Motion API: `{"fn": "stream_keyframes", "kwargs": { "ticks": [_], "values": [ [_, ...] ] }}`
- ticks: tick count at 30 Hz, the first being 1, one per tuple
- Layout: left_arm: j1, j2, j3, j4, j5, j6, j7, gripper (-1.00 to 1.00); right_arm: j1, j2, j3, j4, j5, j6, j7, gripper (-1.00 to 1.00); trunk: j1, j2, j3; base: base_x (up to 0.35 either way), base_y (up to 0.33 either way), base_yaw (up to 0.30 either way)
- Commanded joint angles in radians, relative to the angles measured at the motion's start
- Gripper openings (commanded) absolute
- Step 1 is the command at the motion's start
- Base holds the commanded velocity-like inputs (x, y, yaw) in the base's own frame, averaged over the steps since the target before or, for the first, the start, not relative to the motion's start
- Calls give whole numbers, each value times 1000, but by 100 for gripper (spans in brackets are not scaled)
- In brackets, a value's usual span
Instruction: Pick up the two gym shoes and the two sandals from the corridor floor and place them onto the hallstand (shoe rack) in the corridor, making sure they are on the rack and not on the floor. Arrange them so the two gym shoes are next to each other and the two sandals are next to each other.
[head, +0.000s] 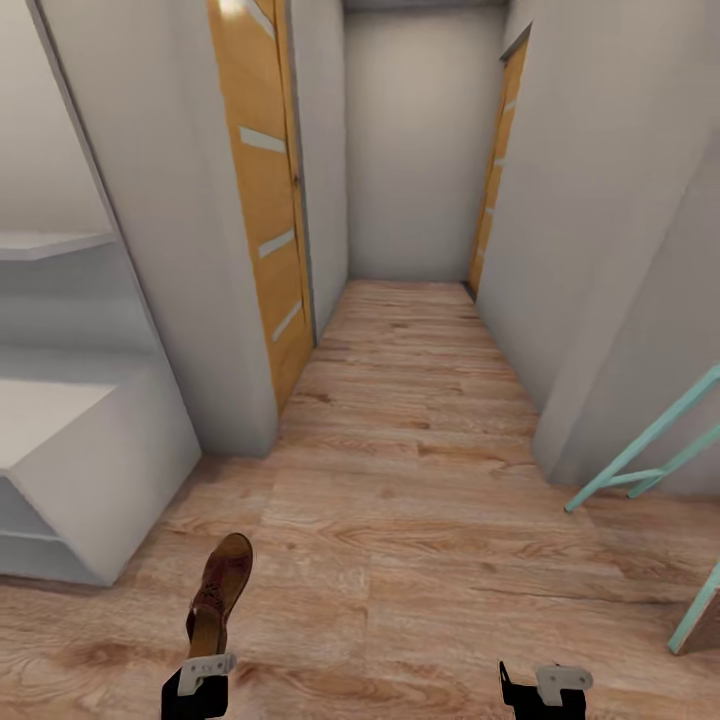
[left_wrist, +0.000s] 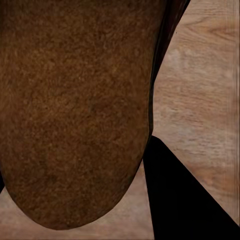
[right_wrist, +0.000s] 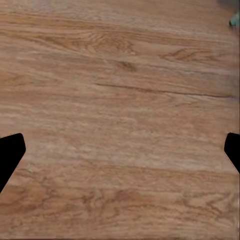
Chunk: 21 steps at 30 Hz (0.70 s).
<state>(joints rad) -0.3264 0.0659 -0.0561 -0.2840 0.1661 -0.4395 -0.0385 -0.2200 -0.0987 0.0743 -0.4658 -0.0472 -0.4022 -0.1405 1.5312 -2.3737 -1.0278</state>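
One dark brown sandal (head: 220, 590) hangs just above the corridor floor (head: 400, 480) at the lower left, toe pointing away from me. My left gripper (head: 200, 682) is shut on its heel end. In the left wrist view the sandal's brown sole (left_wrist: 75, 110) looms close, with one dark finger (left_wrist: 185, 200) beside it. The hallstand (head: 90, 450), a pale grey-white bench with open shelves, stands at the left, just beyond the sandal. My right gripper (head: 545, 690) is open over bare planks (right_wrist: 120, 100), its fingertips (right_wrist: 10, 155) wide apart. The gym shoes are out of view.
A wall corner (head: 220, 300) juts out right behind the hallstand. Wooden doors line the left wall (head: 265, 200) and the right wall (head: 495, 160) of the narrow corridor ahead. A teal frame (head: 650, 450) leans at the right.
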Motion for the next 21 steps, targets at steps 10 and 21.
{"fn": "stream_keyframes", "kwargs": {
  "ticks": [10, 21],
  "values": [
    [0, 2, -5, 0, 11, -2, -3, -100, -1, -1, 8, 1, -5, -3, -7, 100, 0, 0, -1, 6, 101, -294],
    [0, 2, -5, 0, 11, -2, -3, -100, -1, -1, 8, 0, -6, -3, -7, 100, 0, 0, -1, 41, 278, -294]
  ]
}}
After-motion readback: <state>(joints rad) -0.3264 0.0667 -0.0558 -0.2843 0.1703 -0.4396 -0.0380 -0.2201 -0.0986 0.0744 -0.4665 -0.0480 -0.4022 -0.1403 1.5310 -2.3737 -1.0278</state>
